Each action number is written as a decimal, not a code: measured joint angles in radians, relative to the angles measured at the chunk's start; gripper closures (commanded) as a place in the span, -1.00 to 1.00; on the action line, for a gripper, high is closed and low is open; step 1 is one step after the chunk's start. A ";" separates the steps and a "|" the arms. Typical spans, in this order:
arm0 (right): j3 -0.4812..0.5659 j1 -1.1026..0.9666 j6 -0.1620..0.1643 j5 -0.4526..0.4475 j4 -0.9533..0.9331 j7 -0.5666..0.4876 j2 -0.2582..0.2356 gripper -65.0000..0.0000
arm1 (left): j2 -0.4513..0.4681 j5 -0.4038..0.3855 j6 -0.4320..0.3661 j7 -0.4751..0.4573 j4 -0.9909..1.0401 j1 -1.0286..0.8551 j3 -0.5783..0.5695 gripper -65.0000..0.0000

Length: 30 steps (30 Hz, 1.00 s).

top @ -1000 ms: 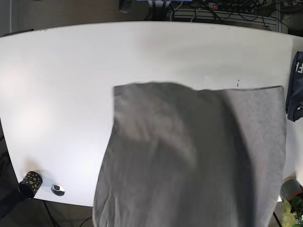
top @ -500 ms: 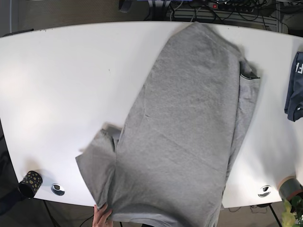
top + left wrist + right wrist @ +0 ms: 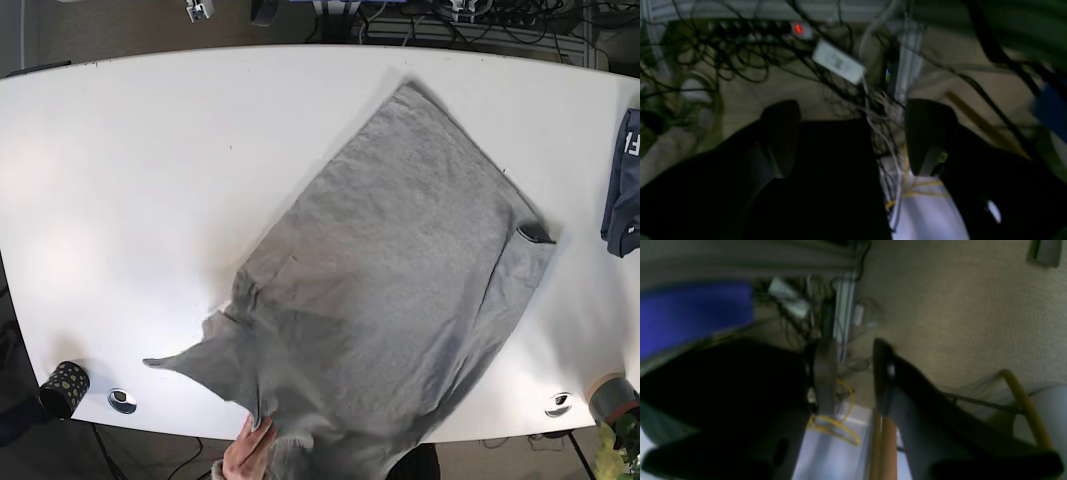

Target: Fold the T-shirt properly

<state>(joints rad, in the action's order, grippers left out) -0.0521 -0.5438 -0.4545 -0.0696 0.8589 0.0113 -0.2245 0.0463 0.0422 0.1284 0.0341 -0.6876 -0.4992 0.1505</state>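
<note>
Trouble is most likely at the desk's (image 3: 120, 150) near edge, where the grey T-shirt (image 3: 390, 290) lies slantwise with its lower part hanging over and a person's hand (image 3: 247, 453) is touching the cloth by the sleeve; a pull there could drag it off or bunch the loose sleeve (image 3: 190, 362). Neither arm is over the cloth. The left gripper (image 3: 853, 133) is seen with jaws apart and nothing between them, as is the right gripper (image 3: 850, 373), both aimed at floor cables. No brand can be read; white lettering on the dark garment (image 3: 624, 180) is cut off.
</note>
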 measured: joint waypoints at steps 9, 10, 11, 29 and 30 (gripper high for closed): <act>-0.006 0.016 0.002 -0.006 -0.127 -0.086 0.000 0.49 | 0.032 -0.001 -0.002 -0.063 0.128 0.062 0.002 -0.37; -0.006 0.011 0.002 -0.006 -0.125 -0.087 0.000 0.49 | 0.032 -0.001 -0.002 -0.072 0.128 0.062 0.002 -0.37; -0.006 0.005 0.002 -0.006 -0.122 -0.089 0.000 0.49 | 0.032 -0.001 -0.002 -0.079 0.128 0.061 0.002 -0.37; -0.085 -0.256 -0.004 -0.007 0.226 -0.086 0.000 0.49 | 0.019 -0.008 -0.002 0.030 -0.457 -0.218 0.002 -0.37; -0.091 -0.268 -0.005 -0.007 0.240 -0.085 -0.002 0.49 | 0.014 -0.008 -0.002 0.033 -0.487 -0.230 0.002 -0.37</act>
<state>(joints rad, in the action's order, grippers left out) -0.1429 -0.8116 -0.4591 -0.0769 1.0985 -0.0742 -0.2260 0.0605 0.0338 0.1265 0.0673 -1.1748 -0.7292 0.1524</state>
